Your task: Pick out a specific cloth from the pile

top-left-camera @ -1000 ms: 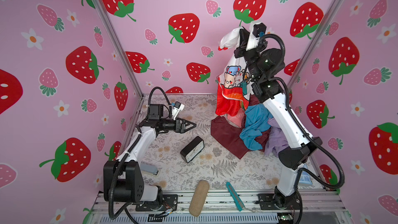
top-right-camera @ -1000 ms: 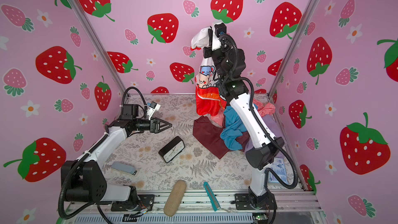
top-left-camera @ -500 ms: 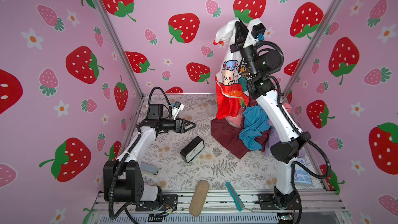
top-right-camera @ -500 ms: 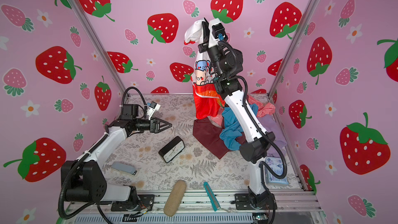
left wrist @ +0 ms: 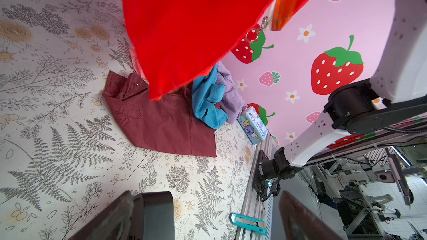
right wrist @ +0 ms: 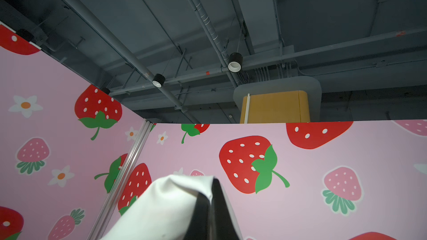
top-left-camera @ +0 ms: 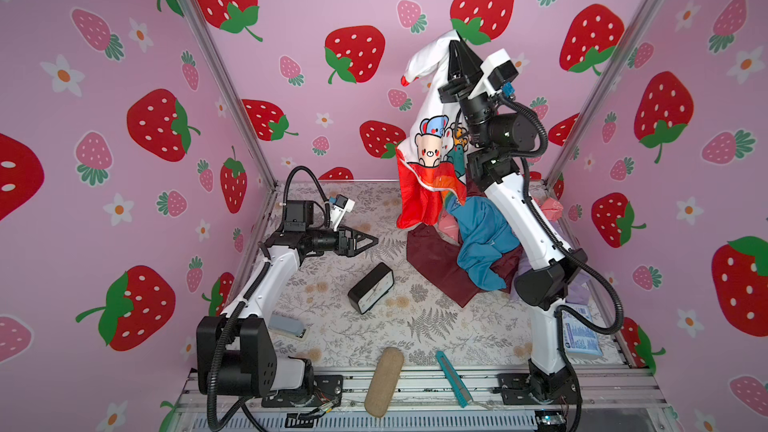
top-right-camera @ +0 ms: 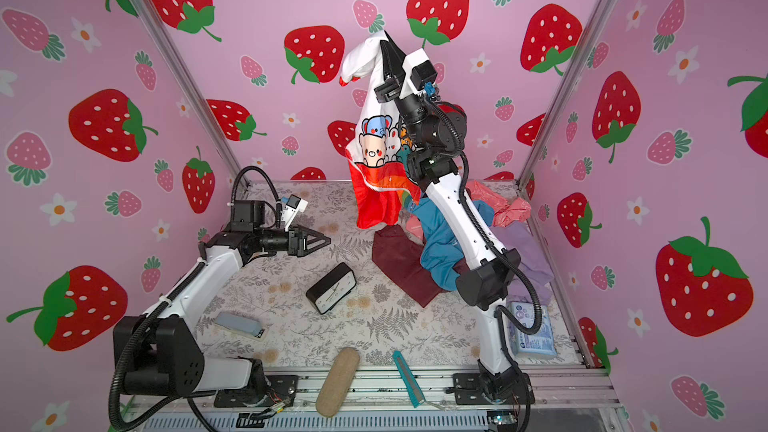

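Clamped tight, the right jaws pinch a white fold of the cloth and hold it high against the far wall, right of centre (in the right wrist view that fold bunches beside the black tips). From the pinch the garment hangs free: a white upper part with a sleeve drooping to the left, then a print of cartoon bears, one in a blue cap. Below that, a white zip edges a bright red panel, with a rainbow-striped strip beside it. The red hem dangles over the far edge of the pile, a heap of maroon, teal-blue, lilac and salmon-pink garments at the far right of the counter. Whether hem and heap touch I cannot tell. The left jaws stand wide apart and empty, low over the left side and pointing right, with the black clock lying nearer.
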You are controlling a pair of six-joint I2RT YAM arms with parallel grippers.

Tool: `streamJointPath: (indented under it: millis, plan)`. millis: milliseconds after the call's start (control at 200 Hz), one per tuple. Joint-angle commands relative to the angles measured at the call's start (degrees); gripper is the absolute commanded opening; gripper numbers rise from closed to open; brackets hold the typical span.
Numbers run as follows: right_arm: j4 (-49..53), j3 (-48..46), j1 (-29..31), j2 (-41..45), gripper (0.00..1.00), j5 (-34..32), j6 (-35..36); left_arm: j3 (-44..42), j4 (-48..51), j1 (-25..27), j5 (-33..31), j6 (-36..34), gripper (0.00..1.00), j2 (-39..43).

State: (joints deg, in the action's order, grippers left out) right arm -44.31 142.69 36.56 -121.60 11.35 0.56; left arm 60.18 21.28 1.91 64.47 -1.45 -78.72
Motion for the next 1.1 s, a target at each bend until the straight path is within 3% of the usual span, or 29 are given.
streamJointPath:
  millis: [0,330,550,655,845,1096]
  plan:
    - [-5.7,1.51,1.1,-3.4,0.0,2.24,-4.09,-0.33,-0.38,-0.1,0.26,-0.48,0.99,1.32]
    - [-9.17,6.56,2.12,-17.66,0.0,-1.32,-11.84,-0.59,-0.05,-0.21,-0.79,-1.09,0.99,1.4]
    - [-6.89,5.59,1.71,-21.33,0.0,-3.75,-8.86,-0.08,0.32,-0.6,-0.84,-1.42,0.99,-0.34]
    - [-1.56,1.44,0.94,-19.05,0.0,-4.27,-8.6,0.2,0.42,-1.06,-0.66,-1.35,0.99,-1.15]
    - [9.74,-14.54,0.71,-10.26,0.0,-4.94,-4.42,0.18,0.38,-1.4,-0.44,-1.23,0.99,-1.17]
    - [28.69,-19.46,0.16,-9.66,0.0,-11.24,-2.17,-0.15,-0.86,-1.39,0.31,-0.22,0.99,-1.52]
